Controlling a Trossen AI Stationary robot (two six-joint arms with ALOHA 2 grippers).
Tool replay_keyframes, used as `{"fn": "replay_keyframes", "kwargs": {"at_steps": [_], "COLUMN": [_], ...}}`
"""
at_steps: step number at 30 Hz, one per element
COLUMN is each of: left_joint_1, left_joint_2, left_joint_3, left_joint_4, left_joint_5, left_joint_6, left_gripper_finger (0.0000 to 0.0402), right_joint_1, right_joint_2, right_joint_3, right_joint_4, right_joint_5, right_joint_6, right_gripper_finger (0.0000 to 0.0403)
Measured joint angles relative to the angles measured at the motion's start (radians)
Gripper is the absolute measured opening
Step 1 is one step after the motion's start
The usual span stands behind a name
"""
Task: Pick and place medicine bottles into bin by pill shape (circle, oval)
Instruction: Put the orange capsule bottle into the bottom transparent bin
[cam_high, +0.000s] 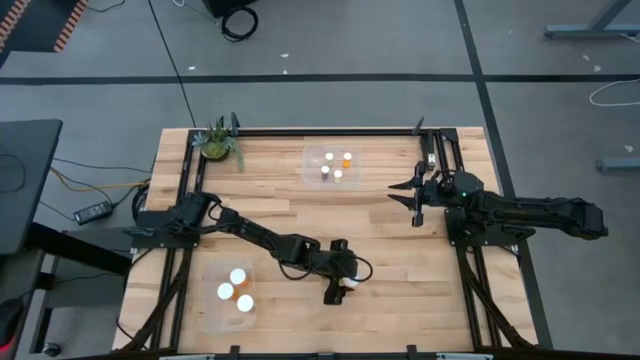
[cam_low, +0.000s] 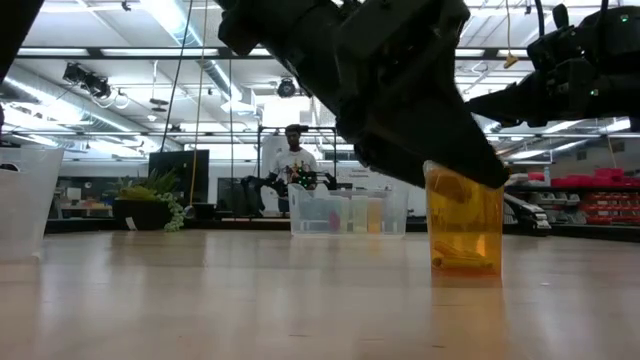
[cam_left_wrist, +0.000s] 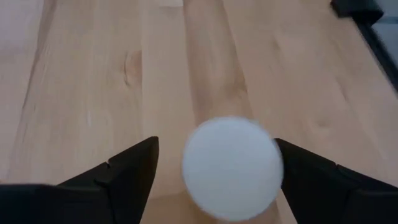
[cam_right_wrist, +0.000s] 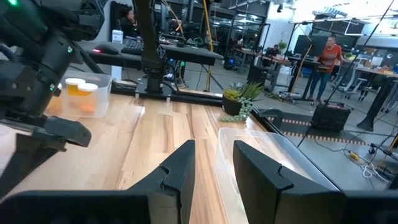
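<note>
- here, an orange translucent bottle with a round white cap (cam_left_wrist: 231, 167) is seen upright on the wooden table (cam_high: 290, 215), between the spread, untouching fingers of the left gripper (cam_high: 338, 287).
- farther back, the right gripper (cam_high: 412, 198) is held above the table, jaws slightly parted, nothing gripped.

table (cam_high: 380, 215): pale wood planks with visible grain, black frame at the edges
medicine bottle (cam_low: 463, 222): translucent orange
bottle cap (cam_left_wrist: 232, 167): plain white
bins (cam_high: 332, 166): clear plastic
potted plant (cam_high: 218, 142): green leaves
left gripper (cam_left_wrist: 217, 180): black fingers
right gripper (cam_right_wrist: 214, 168): black
floor (cam_high: 330, 50): grey, black stripes
</note>
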Motion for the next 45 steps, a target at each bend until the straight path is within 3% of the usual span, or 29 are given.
{"fn": "replay_keyframes", "kwargs": {"at_steps": [14,21,24,32,40,45], "left_joint_1": [-0.003,-0.020,-0.038,-0.078,-0.152,-0.199], "left_joint_2": [0.000,-0.006,-0.037,-0.162,-0.213,-0.219], "left_joint_3": [0.000,0.000,0.000,0.000,0.000,-0.001], "left_joint_4": [0.029,0.015,-0.041,-0.274,-0.556,-0.734], "left_joint_5": [0.001,0.000,0.001,0.001,-0.027,-0.031], "left_joint_6": [0.029,0.023,0.014,-0.128,-0.344,-0.505], "left_gripper_finger": [0.0217,0.0231,0.0241,0.0215,0.0234,0.0215], "right_joint_1": [0.000,0.000,0.000,0.000,0.000,0.000], "right_joint_2": [0.000,0.000,0.000,0.000,0.000,0.000], "right_joint_3": [0.000,0.000,0.000,0.000,0.000,0.000], "right_joint_4": [-0.002,-0.001,-0.001,-0.001,-0.002,-0.003], "right_joint_5": [0.000,0.000,0.000,0.000,0.000,0.000], "right_joint_6": [0.000,0.000,0.000,0.000,0.000,0.000], "right_gripper_finger": [0.0115,0.0115,0.0115,0.0115,0.0115,0.0115]}}
